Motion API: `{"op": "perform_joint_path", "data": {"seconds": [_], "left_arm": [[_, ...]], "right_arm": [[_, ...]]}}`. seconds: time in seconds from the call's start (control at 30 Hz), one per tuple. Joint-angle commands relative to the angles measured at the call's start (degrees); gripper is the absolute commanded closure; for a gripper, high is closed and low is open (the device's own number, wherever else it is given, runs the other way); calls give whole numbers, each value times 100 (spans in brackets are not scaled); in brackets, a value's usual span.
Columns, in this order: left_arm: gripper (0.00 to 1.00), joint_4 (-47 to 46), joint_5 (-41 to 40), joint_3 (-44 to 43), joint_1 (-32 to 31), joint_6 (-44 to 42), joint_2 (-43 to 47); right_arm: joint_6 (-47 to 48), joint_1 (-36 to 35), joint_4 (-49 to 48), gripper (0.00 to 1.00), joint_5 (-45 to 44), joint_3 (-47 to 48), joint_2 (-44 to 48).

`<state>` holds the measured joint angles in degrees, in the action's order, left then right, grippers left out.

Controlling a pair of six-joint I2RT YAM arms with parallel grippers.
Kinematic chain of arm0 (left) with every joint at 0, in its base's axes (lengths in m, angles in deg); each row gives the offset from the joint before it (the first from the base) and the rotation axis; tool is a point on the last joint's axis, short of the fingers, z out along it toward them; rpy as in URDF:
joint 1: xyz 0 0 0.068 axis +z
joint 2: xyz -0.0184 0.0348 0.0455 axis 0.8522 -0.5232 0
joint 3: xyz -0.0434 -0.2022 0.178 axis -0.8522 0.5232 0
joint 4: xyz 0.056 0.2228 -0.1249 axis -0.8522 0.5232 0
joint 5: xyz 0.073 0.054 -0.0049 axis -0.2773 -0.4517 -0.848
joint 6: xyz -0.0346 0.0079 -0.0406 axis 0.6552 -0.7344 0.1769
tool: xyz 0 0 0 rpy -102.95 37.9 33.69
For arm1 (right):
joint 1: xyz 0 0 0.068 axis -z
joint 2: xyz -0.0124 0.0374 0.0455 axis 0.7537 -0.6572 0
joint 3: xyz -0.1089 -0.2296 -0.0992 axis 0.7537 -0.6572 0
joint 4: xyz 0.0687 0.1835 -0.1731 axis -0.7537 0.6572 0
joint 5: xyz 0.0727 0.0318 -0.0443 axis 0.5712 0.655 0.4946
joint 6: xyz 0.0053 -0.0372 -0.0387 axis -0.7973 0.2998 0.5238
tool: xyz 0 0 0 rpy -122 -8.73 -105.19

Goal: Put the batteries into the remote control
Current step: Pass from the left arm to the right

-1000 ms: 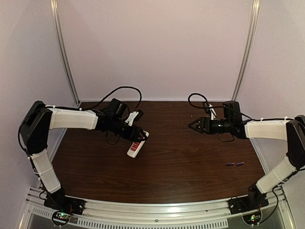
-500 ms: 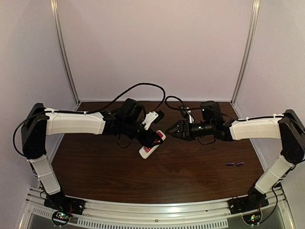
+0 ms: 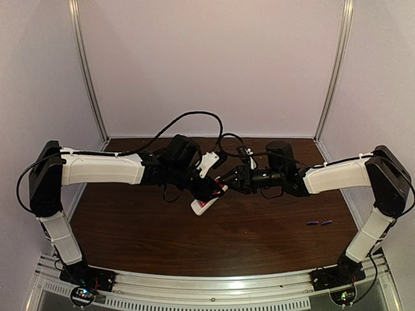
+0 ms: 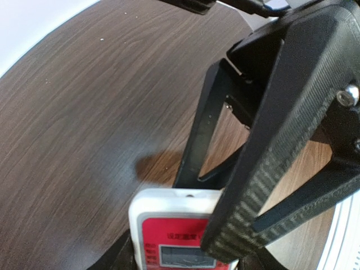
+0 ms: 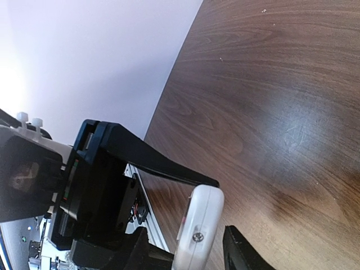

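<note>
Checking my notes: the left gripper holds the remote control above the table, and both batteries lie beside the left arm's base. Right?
Not quite. The top external view shows both batteries lying on the right, nearer the right arm's base; the left gripper does hold the remote control above the table.

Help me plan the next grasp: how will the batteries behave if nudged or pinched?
Probably roll easily: the batteries are slim cylinders lying on their sides on the smooth table. Likely stiff and light, being so tiny. They lie end to end, so pinching one may knock the other.
</note>
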<state>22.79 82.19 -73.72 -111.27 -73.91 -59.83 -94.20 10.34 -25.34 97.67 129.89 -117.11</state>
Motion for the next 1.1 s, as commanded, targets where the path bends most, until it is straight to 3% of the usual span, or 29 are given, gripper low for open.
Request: {"op": "perform_joint_path", "data": {"seconds": [0.0, 0.53, 0.77, 0.83, 0.9, 1.07], "left_arm": [[89, -230, -25, -183, -54, -155, 173], [89, -336, -241, -231, -53, -72, 156], [84, -339, -238, -240, -59, -85, 162], [74, -312, -308, -235, -62, -50, 172], [54, -345, -469, -169, -47, 0, 237], [4, -607, -906, 183, -21, -24, 698]], "right_arm": [[-273, -43, -451, 56, 119, -92, -124], [-175, -90, -257, 69, 176, -29, -313], [-170, -90, -297, 86, 181, -31, -283], [-210, -81, -361, 94, 205, -48, -253], [-252, -57, -402, 100, 226, -66, -202], [-351, 130, -457, 100, 178, -183, 5]]}}
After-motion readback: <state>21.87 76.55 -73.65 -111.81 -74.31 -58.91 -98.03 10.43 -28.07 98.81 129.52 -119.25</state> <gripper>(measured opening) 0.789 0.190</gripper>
